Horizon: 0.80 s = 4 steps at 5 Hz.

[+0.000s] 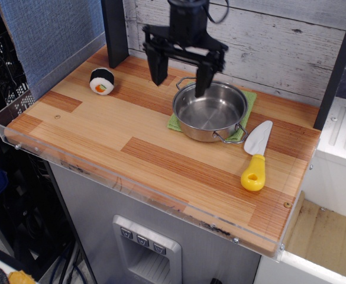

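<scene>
Nearest the front edge of the counter, in the lower right of the frame, lies a toy knife with a yellow handle and a pale blade that points up toward the pot.

The steel pot sits right of centre, upright and empty, on a green cloth that shows at its left and upper right. I judge it stiff and fairly light for its size, but its polished wall looks slippery, and the cloth under it may let it slide. The thin rim looks like the surest place to pinch. The two wire loop handles, one at the back left and one at the front right, are the other option.

Above the pot's back-left rim hangs the black pincer, its two fingers spread wide and nothing between them. One fingertip is over the rim by the rear handle and the other is out over bare wood. I cannot tell whether the nearer one touches the metal.

Well apart, in the upper left, a soft sushi-roll toy rests on the counter.
</scene>
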Each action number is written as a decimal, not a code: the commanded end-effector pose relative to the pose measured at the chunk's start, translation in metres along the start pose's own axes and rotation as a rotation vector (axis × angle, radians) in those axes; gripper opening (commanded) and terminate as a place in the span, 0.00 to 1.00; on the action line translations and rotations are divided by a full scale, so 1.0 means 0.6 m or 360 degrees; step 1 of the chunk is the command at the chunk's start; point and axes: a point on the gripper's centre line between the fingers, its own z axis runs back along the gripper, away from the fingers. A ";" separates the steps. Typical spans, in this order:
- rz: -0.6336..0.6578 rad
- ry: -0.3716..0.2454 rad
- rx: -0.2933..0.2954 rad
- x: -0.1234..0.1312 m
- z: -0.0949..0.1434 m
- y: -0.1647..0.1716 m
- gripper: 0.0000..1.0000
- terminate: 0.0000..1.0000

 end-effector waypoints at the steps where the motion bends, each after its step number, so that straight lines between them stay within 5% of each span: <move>1: -0.0006 -0.0131 -0.0046 0.023 -0.019 -0.008 1.00 0.00; 4: -0.0005 -0.0006 -0.0024 0.027 -0.059 0.040 1.00 0.00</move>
